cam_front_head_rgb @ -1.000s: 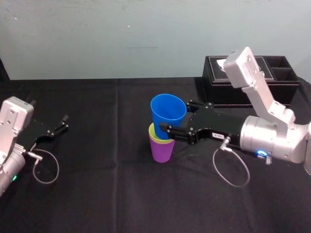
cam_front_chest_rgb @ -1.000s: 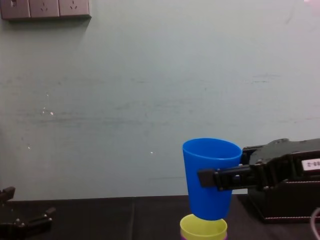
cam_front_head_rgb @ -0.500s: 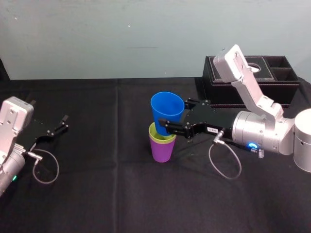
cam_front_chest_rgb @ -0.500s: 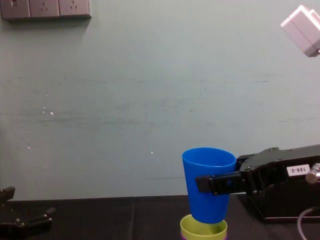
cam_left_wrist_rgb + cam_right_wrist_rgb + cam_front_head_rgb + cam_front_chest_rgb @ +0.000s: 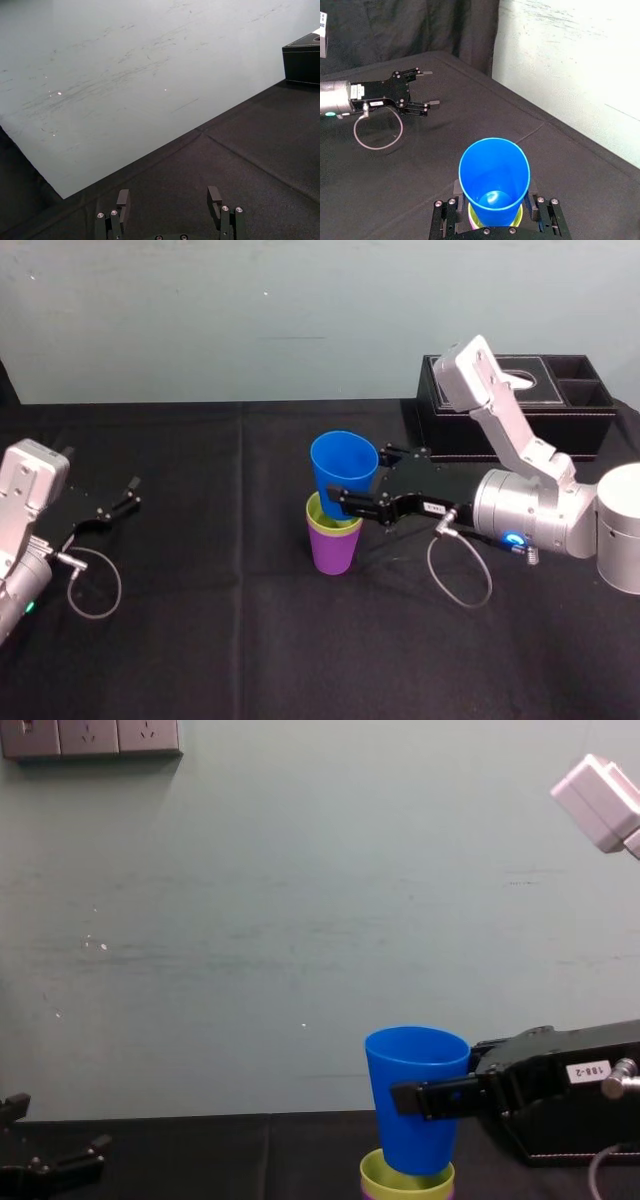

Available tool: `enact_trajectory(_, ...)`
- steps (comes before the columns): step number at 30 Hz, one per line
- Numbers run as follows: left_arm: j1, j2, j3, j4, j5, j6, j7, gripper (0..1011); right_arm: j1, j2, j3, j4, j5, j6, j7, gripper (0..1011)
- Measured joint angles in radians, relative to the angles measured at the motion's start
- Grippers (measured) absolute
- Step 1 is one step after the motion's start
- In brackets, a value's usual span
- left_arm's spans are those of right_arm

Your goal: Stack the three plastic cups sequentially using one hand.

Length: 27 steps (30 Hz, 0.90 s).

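My right gripper (image 5: 348,492) is shut on the blue cup (image 5: 342,467), its flat fingers pressed to the cup's sides. The blue cup's base sits just inside the mouth of the yellow-green cup (image 5: 318,513), which is nested in the purple cup (image 5: 331,549) standing on the black table. From the chest, the blue cup (image 5: 416,1095) dips into the yellow-green rim (image 5: 405,1182), with the right gripper (image 5: 425,1098) across it. The right wrist view looks down into the blue cup (image 5: 494,176). My left gripper (image 5: 128,494) rests open at the table's left, away from the cups.
A black tissue box (image 5: 520,405) stands at the back right, behind my right arm. A cable loop (image 5: 460,570) hangs from the right wrist, another (image 5: 92,585) from the left. The black tablecloth (image 5: 220,640) is bare in front.
My right gripper has carried the blue cup downward, so its base now enters the yellow-green cup. The left arm has stayed still.
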Motion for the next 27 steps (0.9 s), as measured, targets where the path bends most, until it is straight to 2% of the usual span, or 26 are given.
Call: enact_trajectory(27,0.000,0.000,0.000,0.000,0.000,0.000,0.000,1010,0.000,-0.029,-0.020,0.049,-0.023,-0.007,0.008,720)
